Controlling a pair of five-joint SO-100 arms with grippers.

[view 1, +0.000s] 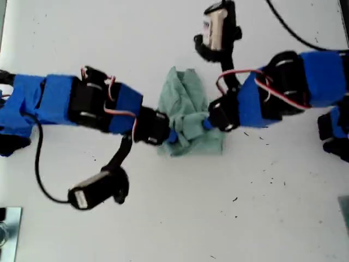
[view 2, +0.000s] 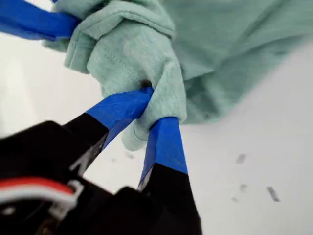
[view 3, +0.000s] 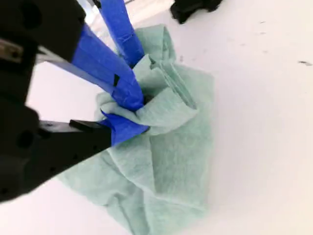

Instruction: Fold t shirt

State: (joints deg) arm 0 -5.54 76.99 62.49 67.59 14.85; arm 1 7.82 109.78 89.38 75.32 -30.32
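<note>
The t shirt [view 1: 185, 98] is a pale green crumpled bundle in the middle of the white table. My first gripper [view 1: 172, 136] reaches in from the exterior view's left and is shut on a bunched fold of the t shirt [view 2: 230, 44], which fills the gap between the blue fingers of my first gripper [view 2: 157, 105]. My second gripper [view 1: 207, 124] comes from the exterior view's right and is shut on another fold [view 3: 161, 110] close by. The rest of the t shirt [view 3: 171, 166] lies rumpled under my second gripper [view 3: 139, 115]. The two grippers are only a few centimetres apart.
A black wrist camera [view 1: 95, 191] hangs below the first arm on a cable, and another [view 1: 218, 27] sits above the second arm. A metal object [view 1: 8, 229] lies at the exterior view's bottom left corner. Small dark specks [view 1: 267, 174] dot the table.
</note>
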